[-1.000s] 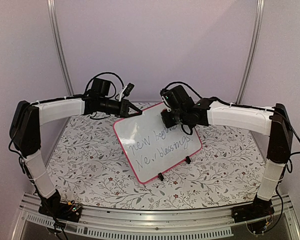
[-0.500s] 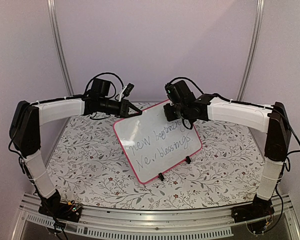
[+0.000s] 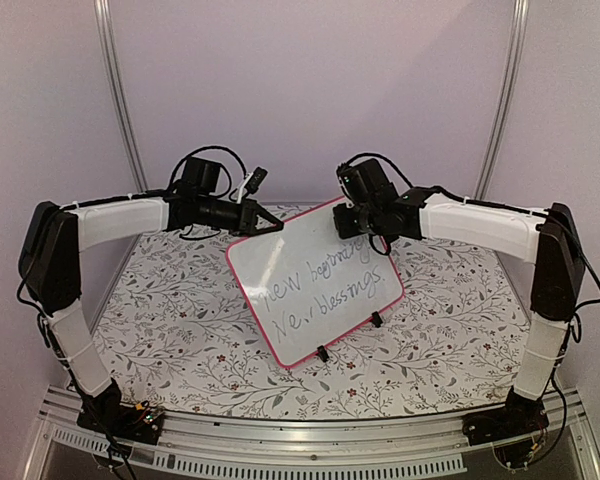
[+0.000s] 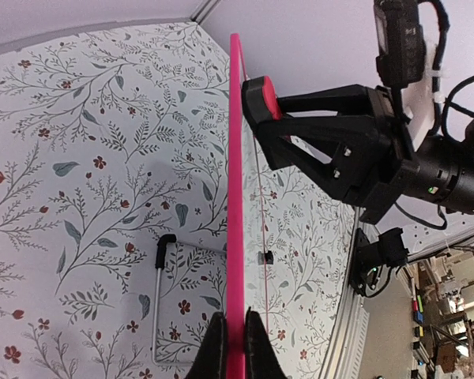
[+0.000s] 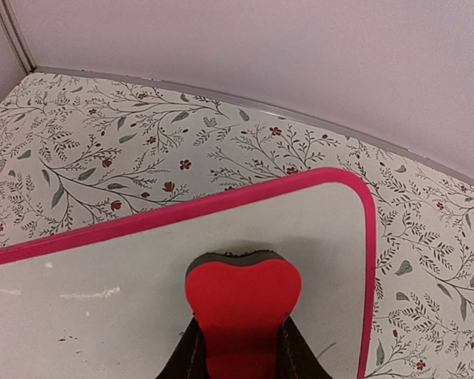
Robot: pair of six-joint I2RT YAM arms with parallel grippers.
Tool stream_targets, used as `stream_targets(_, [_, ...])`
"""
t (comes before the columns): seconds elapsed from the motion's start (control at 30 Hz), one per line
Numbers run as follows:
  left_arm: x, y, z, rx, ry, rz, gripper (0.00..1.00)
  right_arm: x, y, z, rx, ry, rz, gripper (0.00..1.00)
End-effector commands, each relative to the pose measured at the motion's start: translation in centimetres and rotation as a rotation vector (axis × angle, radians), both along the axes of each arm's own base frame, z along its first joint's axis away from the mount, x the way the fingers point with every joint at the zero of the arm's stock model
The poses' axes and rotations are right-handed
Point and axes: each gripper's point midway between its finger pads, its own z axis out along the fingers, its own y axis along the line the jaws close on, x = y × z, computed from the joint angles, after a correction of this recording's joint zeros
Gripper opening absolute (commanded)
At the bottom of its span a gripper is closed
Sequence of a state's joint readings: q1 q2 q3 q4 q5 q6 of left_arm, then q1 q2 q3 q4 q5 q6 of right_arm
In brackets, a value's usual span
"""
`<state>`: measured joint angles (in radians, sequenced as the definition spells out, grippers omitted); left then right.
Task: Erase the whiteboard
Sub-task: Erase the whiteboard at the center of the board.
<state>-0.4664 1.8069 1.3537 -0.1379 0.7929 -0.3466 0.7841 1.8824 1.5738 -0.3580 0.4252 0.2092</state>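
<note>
The whiteboard stands tilted on the flowered table, white with a pink rim and dark handwriting across its face. My left gripper is shut on its upper left rim; in the left wrist view the rim runs edge-on between my fingers. My right gripper is shut on a red eraser with a dark felt underside, held against the board's upper right corner. The eraser also shows in the left wrist view.
The board rests on small black clip feet and a wire stand behind it. Pale walls with metal posts close the back. A metal rail runs along the near edge.
My right gripper with the eraser has moved up and right, from the written area to the board's upper right corner. The left arm and the board have not moved.
</note>
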Motion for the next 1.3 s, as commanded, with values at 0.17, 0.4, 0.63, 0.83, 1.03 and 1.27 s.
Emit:
stream_targets(0.17, [-0.2,0.3,2.0,-0.028,-0.084,-0.016,0.00,-3.3,0.9,-3.3,-0.060,0.096,0.094,0.00])
stream_targets(0.4, [-0.2,0.3,2.1,-0.028,-0.087,-0.013,0.00,-4.9,0.1,-4.4,-0.089,0.126,0.080,0.00])
stream_targets(0.63, [-0.1,0.4,1.9,-0.025,-0.085,-0.010,0.00,-6.2,-0.7,-5.7,-0.103,0.157,0.083,0.00])
stream_targets(0.83, [-0.1,0.4,1.8,-0.023,-0.086,-0.006,0.00,-6.5,-1.2,-5.2,-0.107,0.147,0.081,0.00])
stream_targets(1.03, [0.0,0.4,1.4,-0.015,-0.078,0.004,0.00,-6.6,-1.8,-0.1,-0.047,0.044,0.088,0.00])
stream_targets(1.27, [0.2,0.5,1.5,-0.014,-0.076,0.018,0.00,-8.2,-3.5,6.2,0.034,-0.109,0.095,0.00])
